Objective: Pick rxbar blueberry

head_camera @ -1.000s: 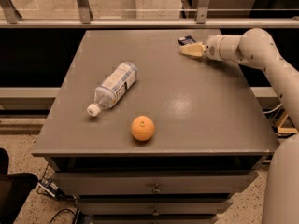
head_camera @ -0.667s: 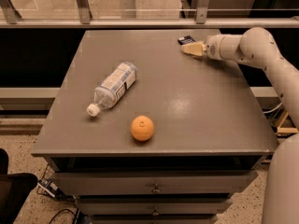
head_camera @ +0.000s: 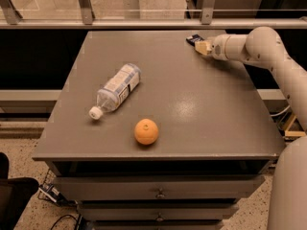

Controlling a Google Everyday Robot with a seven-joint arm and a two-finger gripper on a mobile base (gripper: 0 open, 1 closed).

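Note:
The rxbar blueberry (head_camera: 193, 39) is a small flat dark navy bar lying at the far right of the grey table (head_camera: 192, 109), near its back edge. My gripper (head_camera: 202, 47) reaches in from the right at table height, and its tan tip is right against the near right end of the bar, partly covering it. I cannot tell whether it has hold of the bar. The white arm (head_camera: 268, 51) runs from the right edge of the view to the gripper.
A clear plastic water bottle (head_camera: 115, 90) lies on its side at the left middle of the table, its white cap toward the front. An orange (head_camera: 146, 131) sits near the front edge. A metal railing (head_camera: 144, 23) runs behind the table. Drawers (head_camera: 158, 193) sit below.

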